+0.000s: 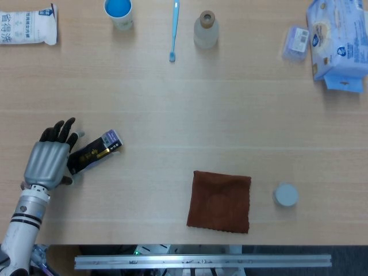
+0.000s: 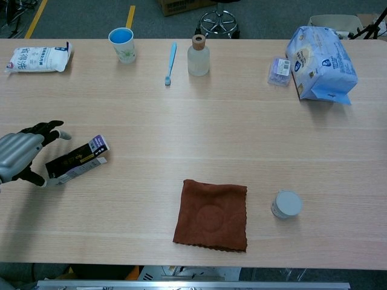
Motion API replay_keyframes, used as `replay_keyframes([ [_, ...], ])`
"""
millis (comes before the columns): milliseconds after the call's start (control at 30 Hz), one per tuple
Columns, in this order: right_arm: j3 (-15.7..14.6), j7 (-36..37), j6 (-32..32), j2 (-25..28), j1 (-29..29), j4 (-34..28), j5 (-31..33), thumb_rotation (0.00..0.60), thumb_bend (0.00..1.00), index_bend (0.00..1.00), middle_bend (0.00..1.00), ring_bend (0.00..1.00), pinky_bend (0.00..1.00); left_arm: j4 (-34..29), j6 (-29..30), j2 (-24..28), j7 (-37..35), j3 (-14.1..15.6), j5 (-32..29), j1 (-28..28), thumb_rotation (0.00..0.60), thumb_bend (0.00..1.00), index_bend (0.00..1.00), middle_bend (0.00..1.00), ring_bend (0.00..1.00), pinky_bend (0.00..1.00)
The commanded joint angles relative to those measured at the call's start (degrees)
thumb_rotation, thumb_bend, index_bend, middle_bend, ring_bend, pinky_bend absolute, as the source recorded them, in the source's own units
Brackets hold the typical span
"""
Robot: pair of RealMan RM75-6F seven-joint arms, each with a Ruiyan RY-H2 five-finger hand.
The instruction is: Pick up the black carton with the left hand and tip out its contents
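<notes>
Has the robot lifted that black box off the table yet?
No, in the chest view the black carton lies flat on the table, with the left hand beside its end.

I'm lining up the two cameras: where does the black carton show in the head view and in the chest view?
Head view: the black carton lies at the left, below mid-height, beside the left hand.
Chest view: the black carton lies at the left edge, about mid-height, beside the same hand.
Shared landmark: the brown cloth, lower and to the right.
</notes>
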Motion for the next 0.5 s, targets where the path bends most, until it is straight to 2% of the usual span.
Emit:
replay_keyframes([
  [33,-0.01,0.09,0.07,0.01,-0.09,0.04,0.04,0.6,0.21,0.14,0.22,0.13,0.23,1.02,-0.26,-0.19,-0.15,-0.39,-0.65,-0.19,0.6,0.14,0.18,0.0,0.0,0.13],
  [300,-0.01,0.28,0.08,-0.08,-0.21,0.22,0.12,0.6,0.21,0.14,0.22,0.13,0.23,4.96,-1.0,-0.79,-1.16,-1.7,-2.41,-0.77,0.6,0.14,0.18,0.0,0.0,0.13],
  [500,0.07,-0.04,0.25,0.04,-0.18,-0.12,-0.05,0.6,0.21,0.14,0.22,0.13,0.23,3.92,-2.59,0.34,-1.8,-1.4,-2.91,-1.25,0.6,0.14,0.19,0.0,0.0,0.13],
])
